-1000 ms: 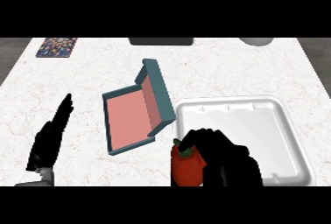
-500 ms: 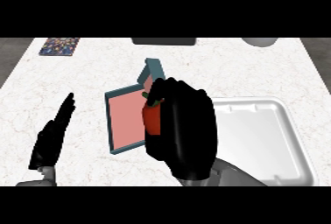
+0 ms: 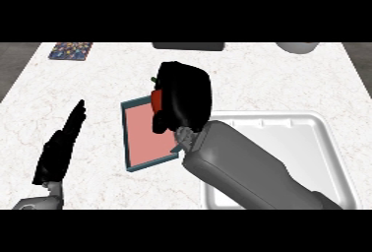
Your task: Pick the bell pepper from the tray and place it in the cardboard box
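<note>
Left hand [image 3: 62,147] at lower left over counter [image 3: 109,74], fingers straight, holding nothing. White tray [image 3: 320,142] at lower right, grey right forearm crossing its near-left part. Beside tray, box [image 3: 145,138]: teal walls, pink floor, right side hidden under arm. Right hand [image 3: 185,96] over box's far end, fingers curled round red pepper [image 3: 156,97]; only sliver of it shows, green stem possibly at top. Far edge: colourful mat [image 3: 70,50], dark object [image 3: 189,46], grey object [image 3: 299,47].

Marble counter [image 3: 291,83]: cardboard box [image 3: 145,135], white tray [image 3: 320,147].
</note>
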Robot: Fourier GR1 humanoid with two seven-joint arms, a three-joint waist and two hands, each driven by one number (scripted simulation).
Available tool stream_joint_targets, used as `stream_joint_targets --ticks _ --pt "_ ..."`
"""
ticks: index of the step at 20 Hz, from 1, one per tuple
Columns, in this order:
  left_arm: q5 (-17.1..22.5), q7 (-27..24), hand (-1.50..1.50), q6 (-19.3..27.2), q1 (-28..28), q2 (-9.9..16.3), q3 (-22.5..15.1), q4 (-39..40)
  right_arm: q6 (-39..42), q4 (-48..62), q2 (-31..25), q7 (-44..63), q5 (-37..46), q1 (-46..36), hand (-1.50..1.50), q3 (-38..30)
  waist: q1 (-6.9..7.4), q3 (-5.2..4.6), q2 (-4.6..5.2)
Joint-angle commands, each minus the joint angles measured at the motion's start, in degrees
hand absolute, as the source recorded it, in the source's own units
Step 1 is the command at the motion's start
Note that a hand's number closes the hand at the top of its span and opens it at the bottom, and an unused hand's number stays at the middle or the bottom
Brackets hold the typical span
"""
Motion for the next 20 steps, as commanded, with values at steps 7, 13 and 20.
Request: stream_joint_targets --ticks 7,13,20 --pt "-0.87 0.16 0.0 0.33 0.03 -1.46 -1.41 -0.06 -19.43 21.84 0.36 -1.8 -11.76 -3.71 -1.5 1.48 0.94 0.04 0.34" --pt "-1.01 0.07 0.0 1.09 -2.87 -2.11 -0.79 2.98 -31.22 25.21 0.36 -5.84 -16.75 -6.9 -1.5 3.03 0.89 0.04 0.48" --pt "-1.71 0.05 0.0 1.94 -2.85 -1.77 -0.15 3.65 -50.4 21.83 0.36 -8.51 -15.0 -3.89 -1.5 -0.84 -0.81 0.1 0.02"
